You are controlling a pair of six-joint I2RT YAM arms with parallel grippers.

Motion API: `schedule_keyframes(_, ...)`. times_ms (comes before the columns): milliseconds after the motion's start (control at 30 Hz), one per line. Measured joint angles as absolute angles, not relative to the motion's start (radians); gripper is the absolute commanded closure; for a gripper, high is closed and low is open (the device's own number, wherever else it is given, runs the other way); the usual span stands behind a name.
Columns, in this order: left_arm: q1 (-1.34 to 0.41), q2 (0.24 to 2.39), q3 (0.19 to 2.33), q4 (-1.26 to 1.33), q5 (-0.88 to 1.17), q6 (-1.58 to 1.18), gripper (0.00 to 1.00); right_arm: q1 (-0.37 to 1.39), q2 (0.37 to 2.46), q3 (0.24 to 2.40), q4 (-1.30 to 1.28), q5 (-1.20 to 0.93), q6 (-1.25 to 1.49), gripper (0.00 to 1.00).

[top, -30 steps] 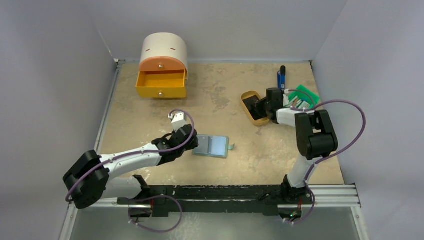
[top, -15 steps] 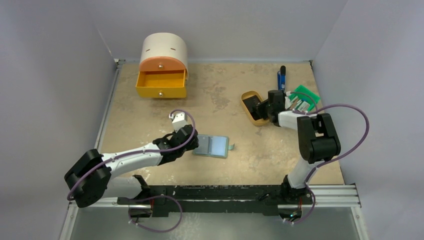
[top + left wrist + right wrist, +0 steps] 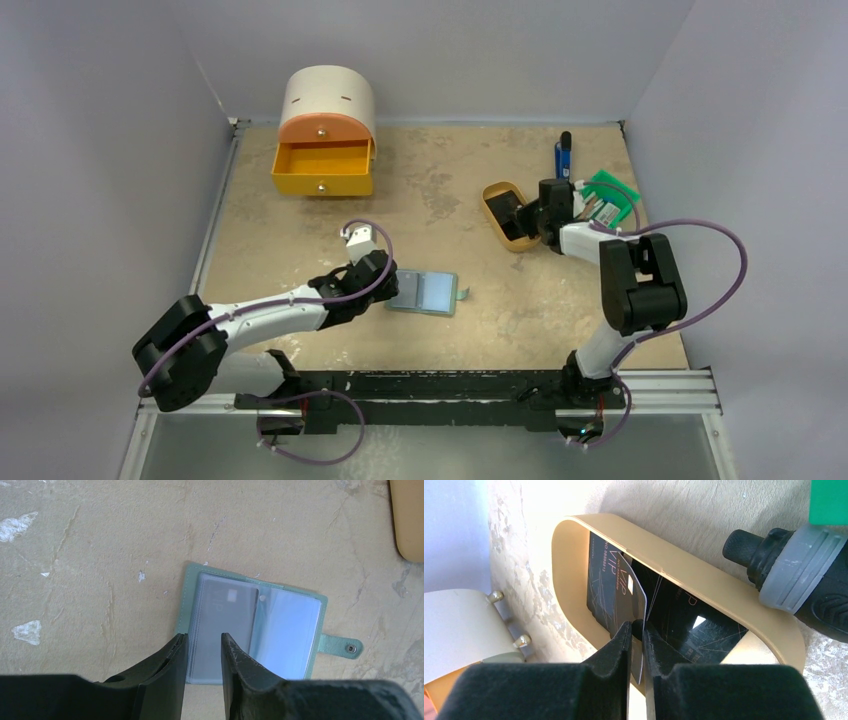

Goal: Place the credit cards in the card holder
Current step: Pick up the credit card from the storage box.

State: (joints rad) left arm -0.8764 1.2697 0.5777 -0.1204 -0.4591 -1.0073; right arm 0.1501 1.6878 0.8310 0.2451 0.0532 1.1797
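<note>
**Right hand clamped on a card in the tray; holder open before the left hand**

The right wrist view shows a black credit card (image 3: pixel 616 585) lettered "VIP", tilted up inside the tan oval tray (image 3: pixel 574 540). Its near edge is pinched between the fingers of the right hand (image 3: pixel 636 628). Just beyond the fingertips and to their right, a second card (image 3: pixel 704 635) lies flat on the tray floor. The overhead view shows none of this: there the right hand (image 3: pixel 527 215) covers the middle of the tray and the cards merge into one dark patch.

The card holder (image 3: pixel 315 605) lies open and flat on the worktop (image 3: pixel 100 555), straight ahead of the left hand (image 3: pixel 202 641). That hand's fingers stand apart over the holder's near edge; whether they touch it cannot be told. Only this wrist view shows a dark stowed card (image 3: pixel 225 615) with a small light mark behind the clear left pocket. It also shows the snap tab (image 3: pixel 340 646) jutting out on the right.

To the right of the right hand, a black-and-grey tool handle (image 3: pixel 794 575) is cut off by the frame. Overhead, a green bin (image 3: pixel 610 195) sits just beside that hand and a blue stick (image 3: pixel 564 155) lies beyond it. A drawer cabinet (image 3: pixel 325 135) stands well off to its left, its drawer pulled out.
</note>
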Motion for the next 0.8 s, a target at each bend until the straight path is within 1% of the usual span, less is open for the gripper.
schedule_keyframes(133,-0.876,1.270,0.578,-0.120,-0.458,-1.007,0.71,0.150,1.687,0.834,0.246,0.052,1.178,0.96)
schedule_keyframes(300,-0.876,1.270,0.578,-0.121,-0.458,-1.007,0.70,0.150,1.687,0.852,0.251,0.048,1.178,1.00)
schedule_keyframes(600,-0.876,1.270,0.578,-0.122,-0.459,-1.007,0.71,0.150,1.681,0.870,0.229,0.049,1.170,1.00)
schedule_keyframes(800,-0.876,1.257,0.588,-0.148,-0.482,-1.003,0.71,0.150,1.581,0.920,0.127,0.066,1.101,1.00)
